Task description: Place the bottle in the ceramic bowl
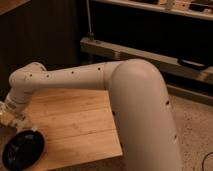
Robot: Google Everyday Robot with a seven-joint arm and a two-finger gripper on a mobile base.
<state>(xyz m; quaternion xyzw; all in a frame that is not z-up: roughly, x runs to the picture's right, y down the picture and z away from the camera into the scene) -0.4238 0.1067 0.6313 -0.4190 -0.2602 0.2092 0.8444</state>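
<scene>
One white arm (75, 77) reaches across the wooden table (80, 125) to its left edge; the gripper (10, 116) hangs there, close to the far rim of the ceramic bowl (22, 149), which sits at the table's near left corner; the gripper is shut, but whether it holds anything thin cannot be told; the bottle cannot be made out apart from it.

The robot's white arm (75, 77) stretched leftward over the wooden table (75, 122). Its claw (11, 114) hung at the table's left edge, just above the glossy black ceramic bowl (22, 149), which sat at the near left corner.
</scene>
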